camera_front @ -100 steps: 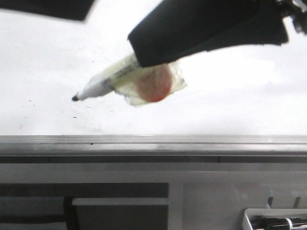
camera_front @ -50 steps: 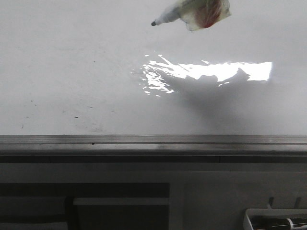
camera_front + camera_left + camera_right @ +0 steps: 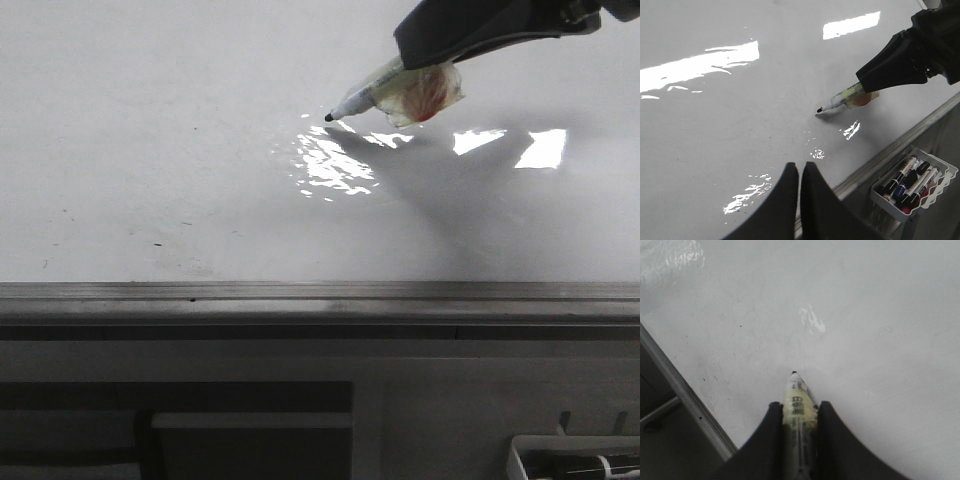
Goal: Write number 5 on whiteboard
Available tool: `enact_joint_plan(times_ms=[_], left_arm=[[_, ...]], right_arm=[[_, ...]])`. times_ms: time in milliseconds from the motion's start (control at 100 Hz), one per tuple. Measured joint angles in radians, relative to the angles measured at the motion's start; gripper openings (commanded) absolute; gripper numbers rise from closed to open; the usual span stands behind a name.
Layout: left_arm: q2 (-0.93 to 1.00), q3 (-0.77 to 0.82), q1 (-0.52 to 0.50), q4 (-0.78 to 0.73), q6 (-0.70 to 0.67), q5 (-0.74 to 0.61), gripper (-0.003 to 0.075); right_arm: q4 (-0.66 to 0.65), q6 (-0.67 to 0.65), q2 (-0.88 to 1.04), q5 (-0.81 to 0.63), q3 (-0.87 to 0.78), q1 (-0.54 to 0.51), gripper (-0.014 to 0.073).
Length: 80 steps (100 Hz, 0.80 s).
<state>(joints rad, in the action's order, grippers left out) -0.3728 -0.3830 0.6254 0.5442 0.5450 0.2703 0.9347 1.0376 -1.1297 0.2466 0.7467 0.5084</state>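
The whiteboard (image 3: 150,120) fills most of the front view as a glossy white surface. No lines of the number 5 are in view on it. My right gripper (image 3: 800,407) is shut on a black-tipped marker (image 3: 799,392) wrapped in yellowish tape. In the front view that marker (image 3: 375,88) slants down from the right gripper (image 3: 430,50), its tip at or just above the board beside the glare. From the left wrist the marker (image 3: 840,100) shows with its shadow meeting the tip. My left gripper (image 3: 799,167) hangs shut and empty over the board's near edge.
A grey metal rail (image 3: 320,292) runs along the board's near edge. A white tray of several markers (image 3: 912,185) hangs below it at the right, its corner (image 3: 575,460) low in the front view. Tiny dark specks (image 3: 158,243) dot the board's lower left.
In the front view the marker rose from the middle left to the top edge, then came back down to the board beside the glare patch, with the right arm's shadow now across it.
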Motion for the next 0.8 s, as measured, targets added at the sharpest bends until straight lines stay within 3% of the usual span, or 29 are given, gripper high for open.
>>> enact_joint_plan(times_ms=[800], left_arm=[[0.000, 0.000, 0.000, 0.004, 0.000, 0.000, -0.0020]], right_arm=[[-0.017, -0.006, -0.017, 0.051, -0.036, -0.014, -0.0060]])
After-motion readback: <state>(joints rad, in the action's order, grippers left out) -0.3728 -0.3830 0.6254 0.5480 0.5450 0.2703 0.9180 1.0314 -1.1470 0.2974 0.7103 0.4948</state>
